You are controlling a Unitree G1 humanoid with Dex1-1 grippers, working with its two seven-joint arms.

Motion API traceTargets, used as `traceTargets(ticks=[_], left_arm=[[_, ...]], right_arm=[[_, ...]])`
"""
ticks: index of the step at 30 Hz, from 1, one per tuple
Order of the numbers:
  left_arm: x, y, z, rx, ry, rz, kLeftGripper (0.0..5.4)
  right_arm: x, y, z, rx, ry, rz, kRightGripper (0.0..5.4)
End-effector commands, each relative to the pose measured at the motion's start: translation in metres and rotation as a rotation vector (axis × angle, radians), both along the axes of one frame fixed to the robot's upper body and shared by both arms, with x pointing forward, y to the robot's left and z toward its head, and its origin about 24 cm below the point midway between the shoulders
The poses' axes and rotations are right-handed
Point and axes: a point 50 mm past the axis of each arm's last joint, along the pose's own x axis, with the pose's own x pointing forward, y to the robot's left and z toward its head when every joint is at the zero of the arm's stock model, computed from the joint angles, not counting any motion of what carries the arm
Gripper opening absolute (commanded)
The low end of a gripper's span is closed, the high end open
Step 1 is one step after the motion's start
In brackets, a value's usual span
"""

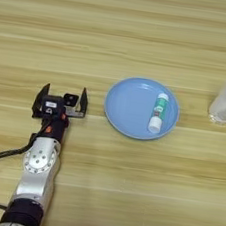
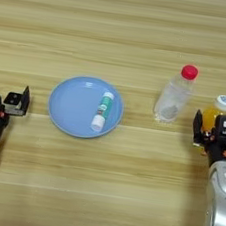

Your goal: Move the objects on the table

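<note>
Light wooden desk (image 1: 121, 30) with matt plank grain; smooth round light-blue plate (image 1: 131, 107); clear glossy plastic bottle (image 2: 173, 97).

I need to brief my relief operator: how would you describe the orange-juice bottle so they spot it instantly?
Start at the round blue plate and go right, past the clear red-capped bottle. The orange-juice bottle stands just beyond, at the right pincer. Its white cap and orange contents set it apart.

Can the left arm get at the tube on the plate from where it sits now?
Probably yes. The left gripper sits beside the blue plate with its jaws open and only bare table between them. The tube lies on the plate's far side, so it must reach across the rim.
</note>
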Motion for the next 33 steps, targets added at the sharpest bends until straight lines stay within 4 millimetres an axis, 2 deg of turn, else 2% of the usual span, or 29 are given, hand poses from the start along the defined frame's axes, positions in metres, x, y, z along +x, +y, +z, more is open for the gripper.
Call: traceTargets(ticks=[1,10,26,33], left_arm=[[0.000,0.001,-0.001,0.005,0.009,0.003,5.40],[0.000,0.002,-0.001,0.006,0.009,0.005,5.40],[0.000,0.004,0.000,0.009,0.008,0.009,5.40],[-0.001,0.004,0.000,0.009,0.008,0.009,5.40]], right_arm=[[0.003,-0.008,-0.002,-0.004,-0.006,-0.025,3.55],[0.013,-0.018,-0.022,0.121,-0.012,-0.060,3.55],[0.024,-0.021,-0.045,0.149,0.009,-0.097,3.55],[0.024,-0.018,-0.042,0.138,-0.010,-0.076,4.35]])
